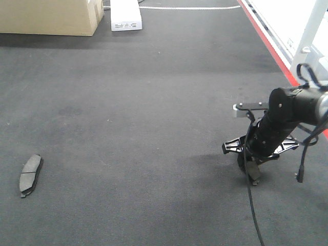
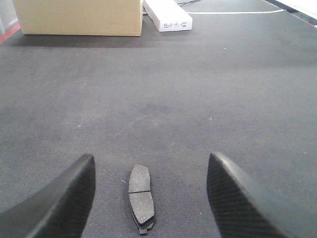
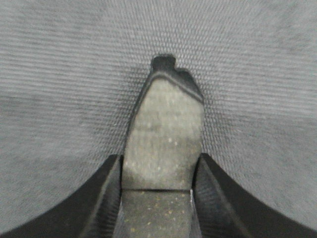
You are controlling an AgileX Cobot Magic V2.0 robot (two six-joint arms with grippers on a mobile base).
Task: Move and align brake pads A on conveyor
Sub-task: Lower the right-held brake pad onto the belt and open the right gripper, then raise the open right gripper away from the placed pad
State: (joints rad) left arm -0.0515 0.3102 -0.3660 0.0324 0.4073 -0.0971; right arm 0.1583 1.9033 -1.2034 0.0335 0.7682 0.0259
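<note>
Right claw [image 3: 161, 166] around grooved grey pad [image 3: 164, 124]

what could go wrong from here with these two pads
The right gripper holds its brake pad with half jutting out; it may pivot and land skewed on the conveyor. The left gripper is open well away from the second pad, lying flat; closing now would grip only air.

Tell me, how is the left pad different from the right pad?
The left pad lies loose, untouched by the open left jaws; the right pad is squeezed between the right jaws. The left pad shows whole; the right pad is partly hidden. Both are grey with a middle groove.
</note>
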